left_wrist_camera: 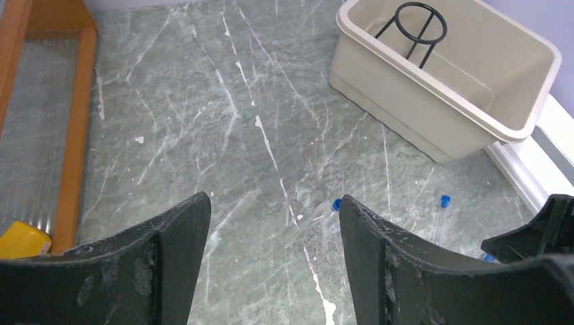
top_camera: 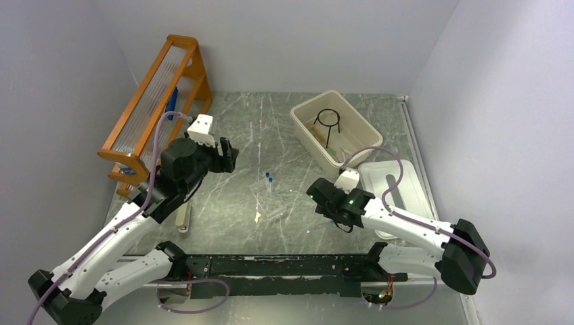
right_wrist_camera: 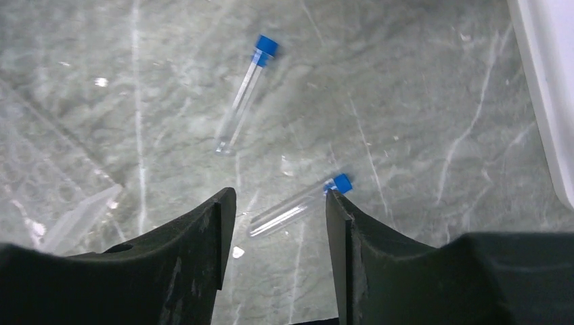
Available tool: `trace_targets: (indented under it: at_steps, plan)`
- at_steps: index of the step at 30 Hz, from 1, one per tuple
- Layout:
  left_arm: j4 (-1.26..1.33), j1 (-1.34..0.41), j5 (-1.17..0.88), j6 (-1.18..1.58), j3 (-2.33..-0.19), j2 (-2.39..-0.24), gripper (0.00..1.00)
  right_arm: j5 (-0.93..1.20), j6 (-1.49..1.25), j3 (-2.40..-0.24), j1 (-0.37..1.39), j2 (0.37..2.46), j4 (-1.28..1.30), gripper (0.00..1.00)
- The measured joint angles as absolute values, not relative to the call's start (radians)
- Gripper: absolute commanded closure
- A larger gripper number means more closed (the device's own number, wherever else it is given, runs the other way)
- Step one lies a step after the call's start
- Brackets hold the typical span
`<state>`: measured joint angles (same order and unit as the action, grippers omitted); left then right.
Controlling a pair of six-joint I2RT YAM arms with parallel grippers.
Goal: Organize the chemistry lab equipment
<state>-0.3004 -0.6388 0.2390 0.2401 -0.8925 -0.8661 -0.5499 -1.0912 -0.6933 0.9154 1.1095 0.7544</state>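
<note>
Blue-capped tubes (right_wrist_camera: 240,95) lie loose on the marbled table (top_camera: 237,122), between the two arms. Through the right wrist camera I see two of them. One is out ahead. The other (right_wrist_camera: 298,206) lies slantwise on the table, showing in the gap of the right gripper (right_wrist_camera: 281,196), whose jaws stand apart and clamp nothing. Its blue cap sits just beside one finger, and I cannot tell whether they touch. To that camera's left is a clear, glassy piece (right_wrist_camera: 74,217), cut off by the finger and too faint to name. The left gripper (left_wrist_camera: 274,203) hangs above bare table with its jaws wide apart and nothing between them. One tube's lower end is hidden behind its finger. The black wire ring (left_wrist_camera: 420,24) stands inside the beige bin (left_wrist_camera: 406,101) at the far right, its feet hidden by the bin wall. From the top camera I make out a green speck (top_camera: 331,152) in the bin, too small to identify. The orange rack (top_camera: 156,88) stands at the far left, partly behind the left arm, and a yellow object (left_wrist_camera: 20,240) beside it is mostly cut off.
</note>
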Motion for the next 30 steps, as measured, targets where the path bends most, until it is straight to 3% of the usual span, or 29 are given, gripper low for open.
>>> trace_targets:
  at_steps: [22, 30]
  plan:
    - [-0.299, -0.639, 0.189, 0.243, -0.887, -0.903, 0.28, -0.477, -1.188, -0.577, 0.879, 1.244, 0.627, 0.49]
    - [-0.299, -0.639, 0.18, 0.243, -0.887, -0.913, 0.29, -0.463, -1.153, -0.561, 0.859, 1.255, 0.57, 0.76]
